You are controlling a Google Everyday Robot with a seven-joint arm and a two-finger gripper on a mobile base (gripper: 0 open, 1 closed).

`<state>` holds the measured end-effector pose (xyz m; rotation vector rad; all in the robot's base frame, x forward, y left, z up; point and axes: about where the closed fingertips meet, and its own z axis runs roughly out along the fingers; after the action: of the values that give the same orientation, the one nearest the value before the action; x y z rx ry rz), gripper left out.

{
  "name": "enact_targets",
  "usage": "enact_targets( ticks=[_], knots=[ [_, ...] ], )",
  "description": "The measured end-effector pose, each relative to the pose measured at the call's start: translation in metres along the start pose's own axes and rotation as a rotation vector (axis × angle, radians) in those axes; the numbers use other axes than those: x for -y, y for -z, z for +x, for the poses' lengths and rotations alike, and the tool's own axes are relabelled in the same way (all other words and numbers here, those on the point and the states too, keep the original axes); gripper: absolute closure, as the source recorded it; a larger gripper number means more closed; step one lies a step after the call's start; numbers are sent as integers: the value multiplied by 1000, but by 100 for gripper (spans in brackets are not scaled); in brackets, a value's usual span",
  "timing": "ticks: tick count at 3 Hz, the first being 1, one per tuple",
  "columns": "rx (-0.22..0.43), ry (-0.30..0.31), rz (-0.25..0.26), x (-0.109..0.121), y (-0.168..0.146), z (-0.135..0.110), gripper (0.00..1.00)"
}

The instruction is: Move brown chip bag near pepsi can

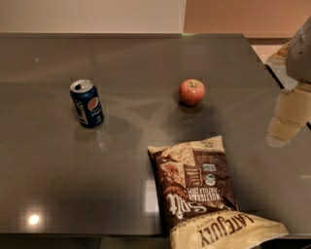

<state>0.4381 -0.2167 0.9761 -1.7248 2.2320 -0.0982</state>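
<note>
The brown chip bag lies flat on the dark table at the front, right of centre, its cream-yellow end hanging over the front edge. The pepsi can stands upright at the left middle, well apart from the bag. My gripper hangs at the right edge of the view, above the table, to the right of the bag and higher up in the picture, touching nothing.
A red apple sits on the table between the can and my gripper, behind the bag. The table's far edge meets a pale wall. The right table edge runs just behind my arm.
</note>
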Motion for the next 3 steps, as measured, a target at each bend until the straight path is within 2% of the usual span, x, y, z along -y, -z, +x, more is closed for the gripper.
enact_targets(
  ticks=[2,3],
  knots=[
    [19,-5,-2,-8,0,1,0],
    [52,-24,-20,-25,-5,3,0]
  ],
)
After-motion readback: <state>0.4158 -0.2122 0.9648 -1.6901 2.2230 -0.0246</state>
